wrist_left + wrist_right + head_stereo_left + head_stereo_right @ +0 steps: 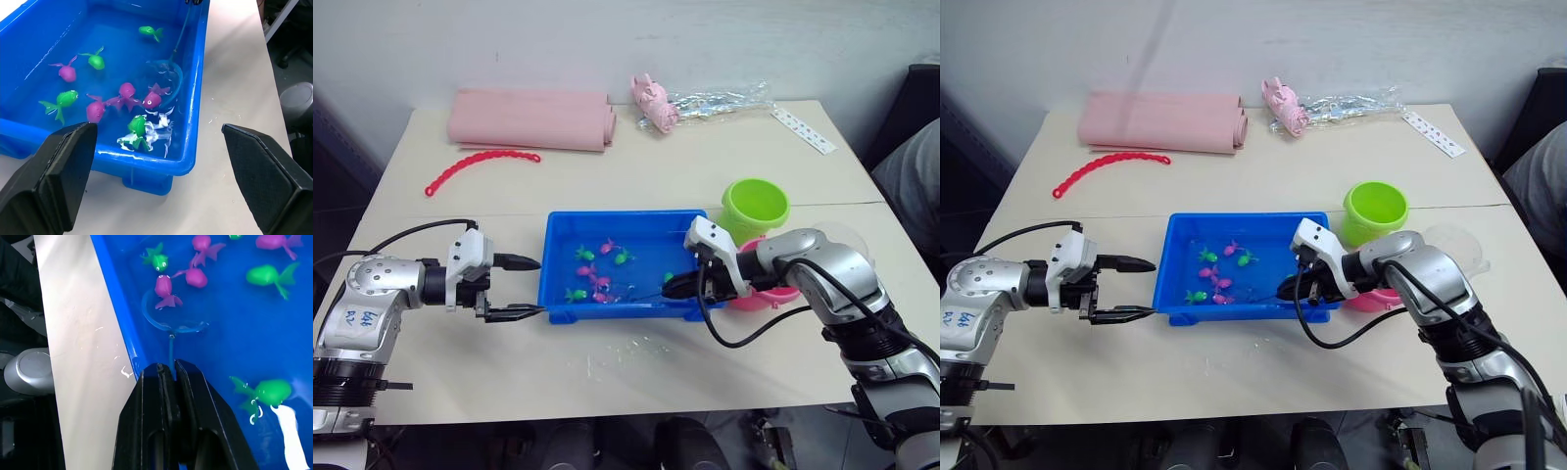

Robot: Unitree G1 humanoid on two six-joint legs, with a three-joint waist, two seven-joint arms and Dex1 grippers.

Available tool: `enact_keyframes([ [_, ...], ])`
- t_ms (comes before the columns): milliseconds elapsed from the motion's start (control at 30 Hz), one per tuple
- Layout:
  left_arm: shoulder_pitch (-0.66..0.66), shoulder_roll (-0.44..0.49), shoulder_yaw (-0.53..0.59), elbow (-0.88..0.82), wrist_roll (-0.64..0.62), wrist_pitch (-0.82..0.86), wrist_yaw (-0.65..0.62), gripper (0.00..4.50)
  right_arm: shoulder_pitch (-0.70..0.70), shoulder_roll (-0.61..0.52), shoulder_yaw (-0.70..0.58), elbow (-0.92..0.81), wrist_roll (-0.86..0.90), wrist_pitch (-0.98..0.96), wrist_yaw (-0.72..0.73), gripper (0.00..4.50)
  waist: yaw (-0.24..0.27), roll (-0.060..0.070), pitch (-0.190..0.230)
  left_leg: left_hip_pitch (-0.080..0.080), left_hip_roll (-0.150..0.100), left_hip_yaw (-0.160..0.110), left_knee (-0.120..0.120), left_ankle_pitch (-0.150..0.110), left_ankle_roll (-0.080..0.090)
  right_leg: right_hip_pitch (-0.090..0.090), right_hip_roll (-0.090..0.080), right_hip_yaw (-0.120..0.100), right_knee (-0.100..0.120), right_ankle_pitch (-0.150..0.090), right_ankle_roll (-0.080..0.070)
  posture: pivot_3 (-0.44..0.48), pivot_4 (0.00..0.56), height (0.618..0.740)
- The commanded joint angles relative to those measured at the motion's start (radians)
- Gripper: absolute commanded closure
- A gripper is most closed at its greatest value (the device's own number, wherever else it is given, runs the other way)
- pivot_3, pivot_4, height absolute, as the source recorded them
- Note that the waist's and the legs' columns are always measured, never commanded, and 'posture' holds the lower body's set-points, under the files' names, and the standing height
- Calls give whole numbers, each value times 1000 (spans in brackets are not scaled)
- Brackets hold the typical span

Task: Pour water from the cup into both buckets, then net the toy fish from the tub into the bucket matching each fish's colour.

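The right gripper (167, 377) pinches the net (168, 316) by its thin handle, the ring dipped in the tub (560, 227) right against a pink fish (165, 288). Netting is in hand; next, scoop under that fish and carry it to the pink bucket (756, 294). The left gripper (517, 287) hangs spread wide just beside the tub.

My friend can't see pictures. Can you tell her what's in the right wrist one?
The robot's right hand holds the net dipped in the blue tub, its ring beside a pink fish. More pink and green fish float nearby.
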Motion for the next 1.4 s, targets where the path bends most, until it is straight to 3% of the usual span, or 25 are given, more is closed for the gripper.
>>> enact_keyframes([
  [33,-15,19,36,-8,-6,-13,-1,31,4,-5,11,-11,31,-9,20,4500,0,0,0,0,0,0,0,0,0,0,0,0,0,0,0,0,150,740],
  [933,-102,2,11,67,14,-51,-17,31,-23,-84,-52,80,14,-340,150,4500,0,0,0,0,0,0,0,0,0,0,0,0,0,0,0,0,150,740],
  [1167,-145,-29,16,60,-23,-14,-11,31,9,-112,-131,71,10,-477,162,4500,0,0,0,0,0,0,1,0,0,0,0,0,0,0,0,0,150,740],
  [1400,-176,-75,9,11,-75,75,1,31,91,-112,-255,8,56,-514,85,4500,6,0,0,0,0,0,1,0,0,0,0,0,0,0,0,0,150,740],
])
